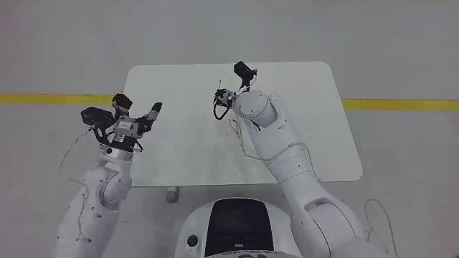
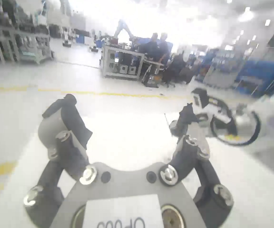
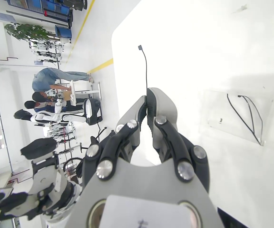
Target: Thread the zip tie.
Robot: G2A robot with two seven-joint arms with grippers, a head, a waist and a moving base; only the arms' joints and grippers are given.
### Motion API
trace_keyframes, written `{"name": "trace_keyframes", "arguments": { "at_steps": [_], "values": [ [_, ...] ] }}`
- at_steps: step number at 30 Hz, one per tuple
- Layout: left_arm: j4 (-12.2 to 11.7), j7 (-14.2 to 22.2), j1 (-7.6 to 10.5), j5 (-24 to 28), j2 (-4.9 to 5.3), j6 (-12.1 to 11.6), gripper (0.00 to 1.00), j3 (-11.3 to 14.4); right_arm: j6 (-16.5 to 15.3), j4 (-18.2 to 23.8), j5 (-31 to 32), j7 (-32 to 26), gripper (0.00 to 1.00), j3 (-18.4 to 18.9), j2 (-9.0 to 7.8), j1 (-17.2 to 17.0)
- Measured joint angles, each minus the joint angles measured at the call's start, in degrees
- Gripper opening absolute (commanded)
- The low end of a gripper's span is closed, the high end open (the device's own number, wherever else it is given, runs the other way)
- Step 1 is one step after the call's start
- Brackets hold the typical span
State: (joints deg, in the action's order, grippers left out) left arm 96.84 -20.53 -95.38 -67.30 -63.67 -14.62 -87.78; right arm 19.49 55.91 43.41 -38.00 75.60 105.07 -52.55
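Black zip tie (image 3: 146, 72) over white table (image 3: 198, 36)

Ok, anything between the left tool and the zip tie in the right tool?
Nothing visible. The thin black plastic zip tie juts free from the shut right tool; only air over the white table separates it from the open left tool.

Bright ceiling lamps (image 2: 247, 9) flood the room; beyond the left gripper (image 2: 128, 105) the far end burns out into white glare. Ahead of the right gripper (image 3: 147, 97), the white table (image 3: 198, 36) gleams evenly, the pinched zip tie (image 3: 146, 72) a dark line against it.
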Motion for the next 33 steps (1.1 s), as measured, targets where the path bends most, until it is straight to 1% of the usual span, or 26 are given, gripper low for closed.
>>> {"name": "trace_keyframes", "arguments": {
  "at_steps": [1,2,4,5,6,13,14,15,17,18,19,20,21,22,23,24,25,26,27,28,31,33],
  "values": [
    [-0.53,-1.23,0.37,-6.47,0.15,0.94,1.0,0.38,0.0,-0.4,-0.04,0.15,0.0,-0.05,0.13,0.18],
    [-0.94,-2.16,0.67,-10.88,0.23,1.86,1.0,0.74,0.0,-0.73,-0.11,0.27,0.0,-0.03,0.24,0.31],
    [-2.07,-4.77,1.4,-18.3,0.24,3.56,1.0,1.76,-0.01,-1.46,-0.31,0.56,0.0,0.05,0.54,0.63],
    [-2.48,-5.94,1.62,-19.8,0.19,4.32,1.0,2.0,-0.01,-1.6,-0.21,0.75,0.0,0.02,0.63,0.74],
    [-2.67,-6.56,1.71,-20.26,0.16,4.69,1.0,2.09,-0.01,-1.64,-0.11,0.86,0.0,0.0,0.66,0.79],
    [-2.58,-6.26,1.75,-19.94,0.17,4.59,1.0,2.06,-0.16,-1.51,-0.13,1.13,0.0,-0.03,0.62,0.56],
    [-2.31,-6.25,1.96,-20.48,0.36,5.08,1.0,2.15,-0.25,-1.33,-0.33,1.52,0.0,-0.07,0.59,0.25],
    [-2.02,-6.07,2.24,-21.47,0.83,6.02,1.0,2.43,-0.21,-1.09,-0.63,1.81,0.0,-0.15,0.56,0.0],
    [-1.7,-5.36,3.05,-22.72,3.42,9.32,1.0,4.19,-0.02,-0.55,-1.62,2.24,0.0,-0.29,0.57,-0.27],
    [-1.94,-5.17,3.52,-22.76,5.09,11.1,1.0,5.48,0.0,-0.45,-2.09,2.48,0.0,-0.3,0.58,-0.33],
    [-2.73,-5.21,4.39,-22.72,7.62,13.89,1.0,7.71,0.0,-0.39,-2.76,2.86,0.0,-0.27,0.64,-0.38],
    [-3.59,-5.54,5.29,-22.68,9.68,16.13,1.0,9.9,0.0,-0.4,-3.28,3.17,0.0,-0.23,0.69,-0.39],
    [-4.67,-6.13,6.44,-22.66,11.82,18.56,1.0,12.51,0.0,-0.45,-3.78,3.45,0.0,-0.2,0.74,-0.39],
    [-6.42,-7.0,8.3,-22.65,14.66,22.24,1.0,16.48,0.0,-0.5,-4.47,3.75,0.0,-0.19,0.83,-0.37],
    [-7.9,-7.56,9.95,-22.65,16.71,25.17,1.0,19.84,0.0,-0.53,-4.99,3.97,0.0,-0.18,0.9,-0.36],
    [-9.33,-8.06,11.85,-22.65,18.66,28.07,1.0,23.48,-0.01,-0.58,-5.43,4.16,0.0,-0.21,0.96,-0.36],
    [-10.97,-8.4,14.65,-22.65,20.98,31.62,1.0,28.49,-0.01,-0.67,-5.91,4.37,0.0,-0.28,1.05,-0.36],
    [-11.91,-8.28,16.95,-22.65,22.48,33.65,1.0,32.08,-0.01,-0.76,-6.24,4.45,0.0,-0.32,1.11,-0.36],
    [-12.48,-7.81,19.32,-22.65,23.78,34.79,1.0,35.4,-0.01,-0.85,-6.53,4.47,0.0,-0.37,1.17,-0.36],
    [-12.65,-6.73,22.32,-22.65,25.19,34.84,1.0,39.38,-0.01,-0.98,-6.8,4.47,0.0,-0.46,1.24,-0.34],
    [-11.62,-3.64,28.12,-22.65,27.44,34.07,1.0,46.99,-0.01,-1.35,-7.2,4.63,0.0,-0.68,1.41,-0.32],
    [-10.73,-2.69,30.44,-22.65,28.31,34.07,1.0,50.23,-0.01,-1.68,-7.51,4.69,0.0,-0.84,1.54,-0.28]
  ]
}}
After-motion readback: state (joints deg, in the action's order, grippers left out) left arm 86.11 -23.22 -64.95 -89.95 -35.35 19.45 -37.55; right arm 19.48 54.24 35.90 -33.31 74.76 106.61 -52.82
